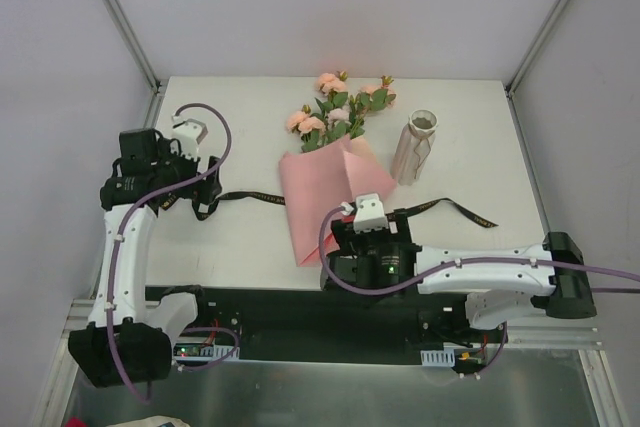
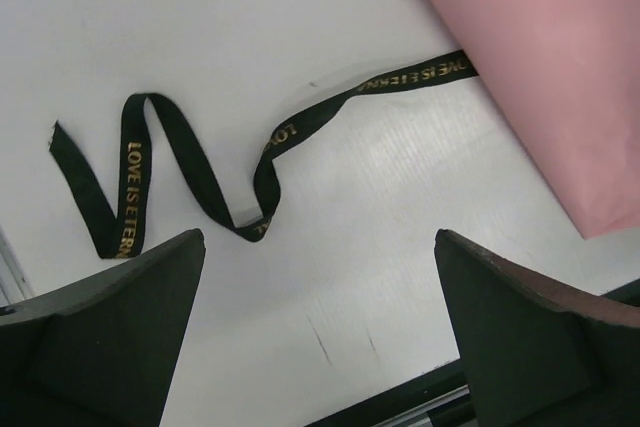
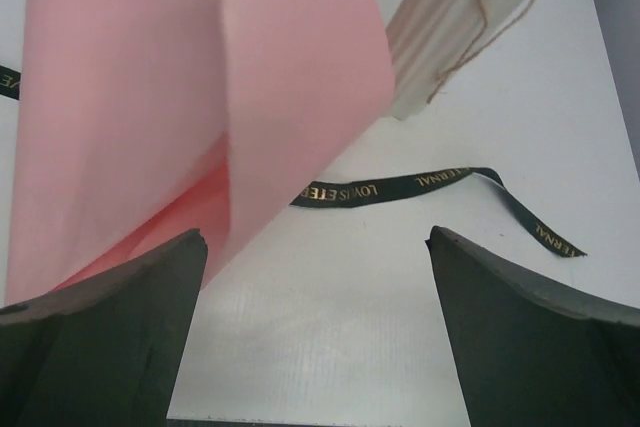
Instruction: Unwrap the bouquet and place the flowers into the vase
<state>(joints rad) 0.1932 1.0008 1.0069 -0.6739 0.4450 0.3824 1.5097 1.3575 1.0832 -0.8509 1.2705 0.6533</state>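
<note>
Only the top view shows peach-pink roses (image 1: 335,107) above the pale pink paper cone (image 1: 320,197); my right hand (image 3: 315,237) gapes wide and empty at the cone's lower right edge.

There is one white vase (image 1: 415,147). There is one sheet of pink paper (image 1: 325,202). There is one bunch of flowers (image 1: 335,107) with about six pink blooms, but they sit too close together to count for sure. Black ribbon (image 1: 250,194) shows on two sides of the paper. I cannot tell if it is one strip or two. There are two robot arms, the left arm (image 1: 125,247) and the right arm (image 1: 480,269). There is one table (image 1: 480,127).
</note>
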